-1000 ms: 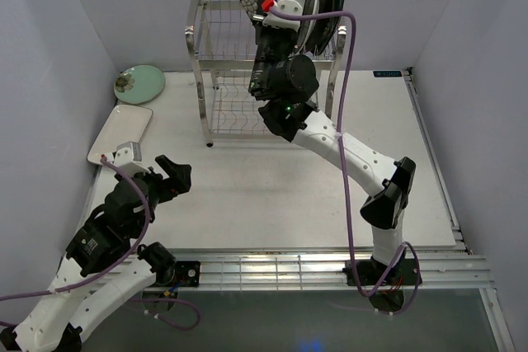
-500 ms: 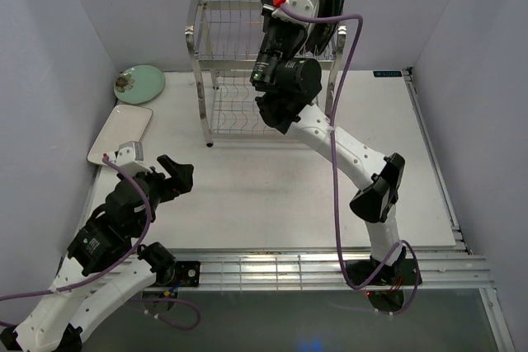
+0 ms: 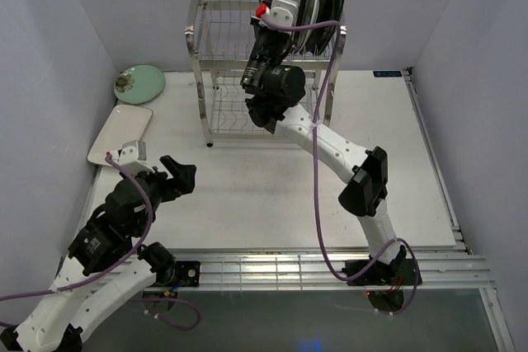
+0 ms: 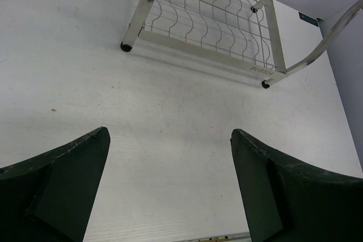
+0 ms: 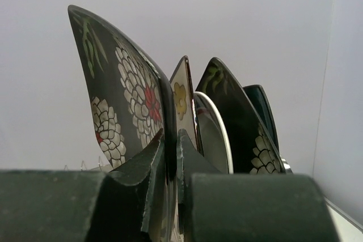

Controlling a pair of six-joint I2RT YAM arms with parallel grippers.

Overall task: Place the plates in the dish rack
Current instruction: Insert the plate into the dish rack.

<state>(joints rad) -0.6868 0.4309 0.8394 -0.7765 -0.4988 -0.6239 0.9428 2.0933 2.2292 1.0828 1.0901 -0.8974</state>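
While the right tool (image 5: pixel 170 144) clamps the rim of a dark floral square plate (image 5: pixel 122 100), that plate stands on edge at the top tier of the dish rack (image 3: pixel 223 30), just beside four racked plates (image 5: pixel 241 117); whether it sits in a slot is unclear. The left tool (image 4: pixel 169 140) hovers wide open above the worktop (image 4: pixel 170 106). A pale green plate (image 3: pixel 140 84) and a white rectangular plate (image 3: pixel 121 132) lie at the worktop's left edge.
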